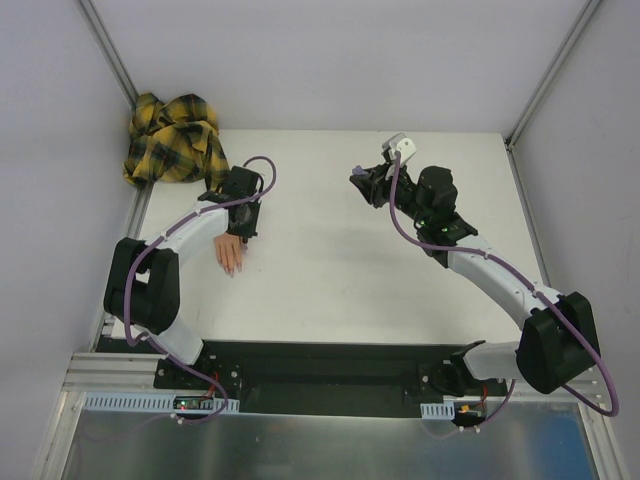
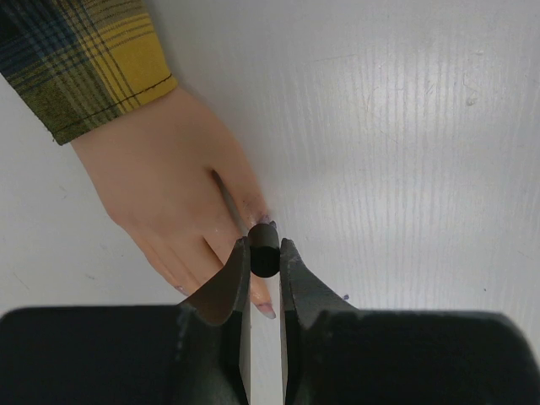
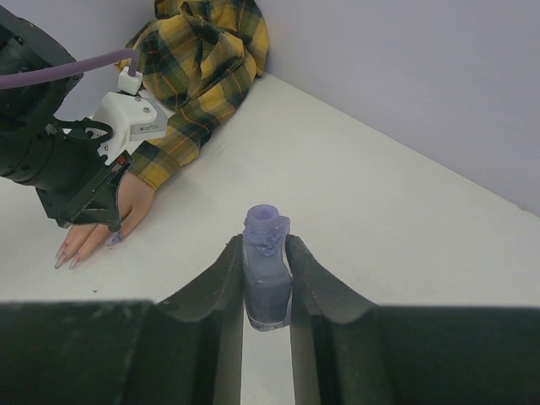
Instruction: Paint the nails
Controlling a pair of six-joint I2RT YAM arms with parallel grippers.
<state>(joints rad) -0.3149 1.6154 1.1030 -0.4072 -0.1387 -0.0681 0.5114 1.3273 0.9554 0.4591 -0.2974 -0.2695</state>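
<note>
A flesh-coloured fake hand [image 1: 230,255] lies palm down on the white table, its wrist in a yellow-black plaid sleeve [image 2: 84,59]. The nails [image 2: 267,311] tip its fingers, pinkish with a purplish tint; they also show in the right wrist view as the nails [image 3: 67,257]. My left gripper [image 2: 264,245] hangs right over the fingers, shut on a small black cap [image 2: 264,256]; whatever hangs under the cap is hidden. My right gripper [image 3: 267,245] is shut on a small purple bottle [image 3: 267,278], upright with its neck uncapped, at the table's back right.
The plaid garment [image 1: 175,135] bunches up in the back left corner against the wall. Grey walls [image 1: 320,60] close the table at the back and both sides. The left gripper [image 3: 84,202] and its purple cable stand over the fake hand.
</note>
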